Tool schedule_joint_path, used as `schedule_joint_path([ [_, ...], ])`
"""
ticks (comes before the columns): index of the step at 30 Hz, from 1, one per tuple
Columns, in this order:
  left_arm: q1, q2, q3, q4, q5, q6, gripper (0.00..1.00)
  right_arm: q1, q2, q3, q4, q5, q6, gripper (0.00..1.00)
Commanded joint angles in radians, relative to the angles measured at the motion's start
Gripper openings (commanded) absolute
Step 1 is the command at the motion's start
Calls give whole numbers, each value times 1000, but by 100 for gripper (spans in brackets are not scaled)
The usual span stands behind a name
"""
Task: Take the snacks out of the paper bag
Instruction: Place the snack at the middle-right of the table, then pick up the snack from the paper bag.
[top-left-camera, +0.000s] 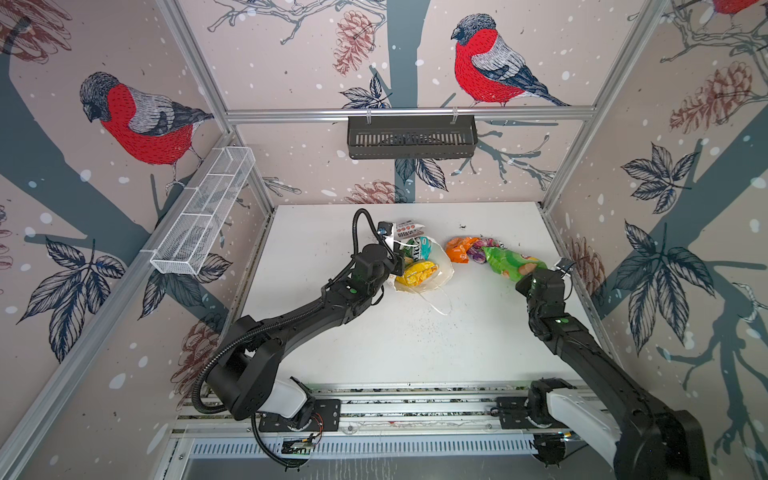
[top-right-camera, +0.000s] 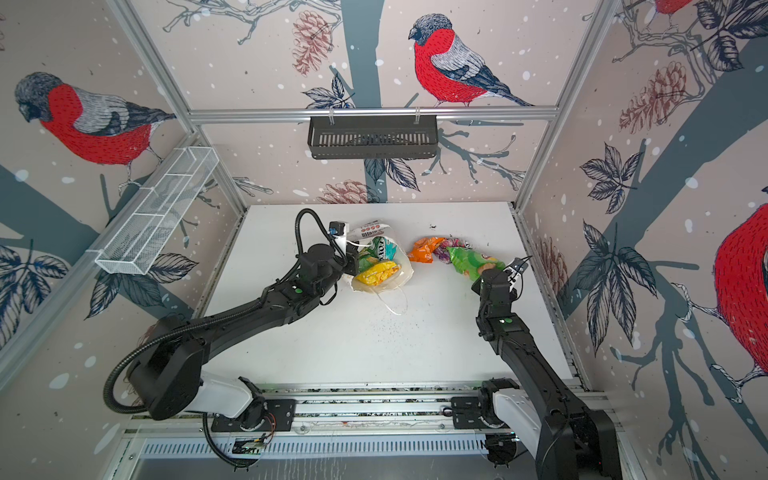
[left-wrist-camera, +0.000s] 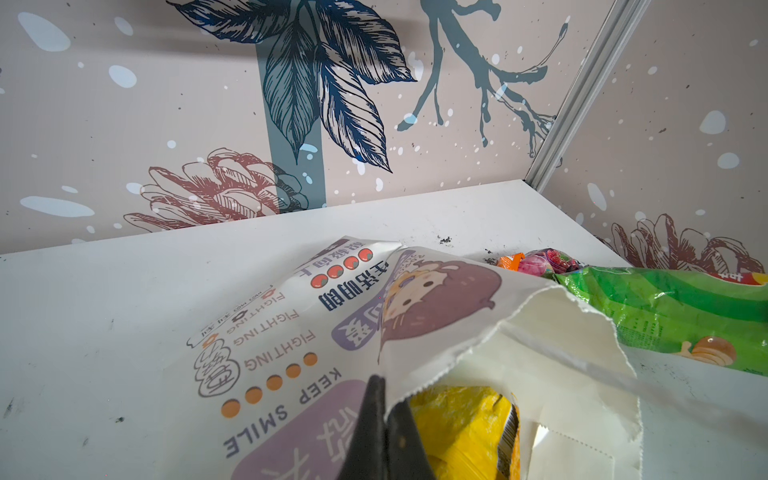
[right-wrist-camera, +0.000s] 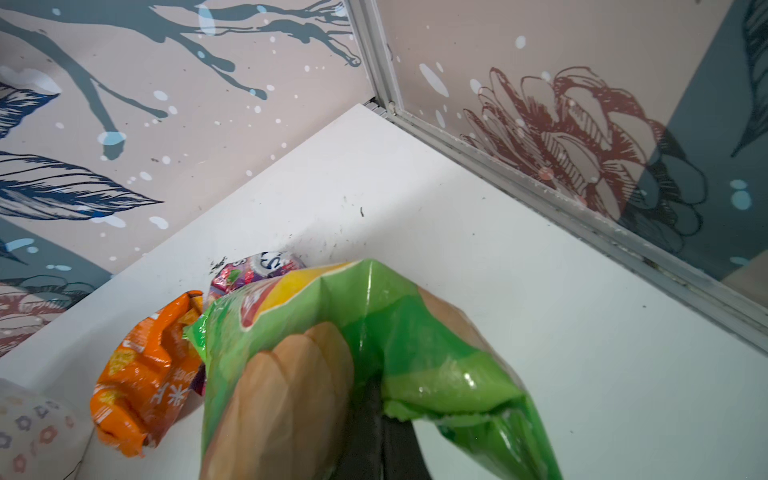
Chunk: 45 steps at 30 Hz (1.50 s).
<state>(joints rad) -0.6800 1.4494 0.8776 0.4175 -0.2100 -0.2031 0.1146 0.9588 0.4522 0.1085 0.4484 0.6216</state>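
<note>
The white paper bag lies on its side at the back middle of the table, mouth facing the front. My left gripper is shut on the bag's upper rim. Inside the mouth lie a yellow packet and a teal packet. My right gripper is shut on the end of a large green chip bag, right of the paper bag. An orange packet and a purple packet lie on the table beside it.
The paper bag's loop handle trails on the table toward the front. A white wire basket hangs on the left wall, a black basket on the back wall. The right wall's frame runs close to my right gripper.
</note>
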Motion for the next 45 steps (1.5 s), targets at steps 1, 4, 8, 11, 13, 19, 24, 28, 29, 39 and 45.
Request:
schedule_joint_path([
  [1,-3,-1,-2,-15,-9,-5,0,-1,4,-7,-18,73,-27,0],
  [4,-3,1,1,-13,-5,-7,0,-1,13,-26,0,40,-20,0],
  [8,-3,3,0,-16,2,-10,0,0,23,-45,48,-66,-18,28],
  [11,-3,2,0,-14,3,-10,0,0,21,-48,74,-142,-16,37],
  [13,-3,0,0,-15,3,-11,0,2,16,-38,70,-171,-20,50],
  [19,-3,5,3,-17,8,-11,0,94,-25,29,-15,-89,-82,79],
  [24,-3,5,0,-15,10,-14,0,187,-88,68,-68,-60,-107,88],
  [28,-3,11,-2,-13,17,-19,0,225,-142,79,-37,-187,-106,88],
  [29,-3,12,-2,-12,19,-20,0,232,-146,86,-33,-225,-102,86],
  [39,-3,56,37,-13,42,-25,0,451,-34,190,25,-437,-115,81],
  [45,-3,28,19,-1,50,-23,0,536,113,238,96,-487,-161,80],
])
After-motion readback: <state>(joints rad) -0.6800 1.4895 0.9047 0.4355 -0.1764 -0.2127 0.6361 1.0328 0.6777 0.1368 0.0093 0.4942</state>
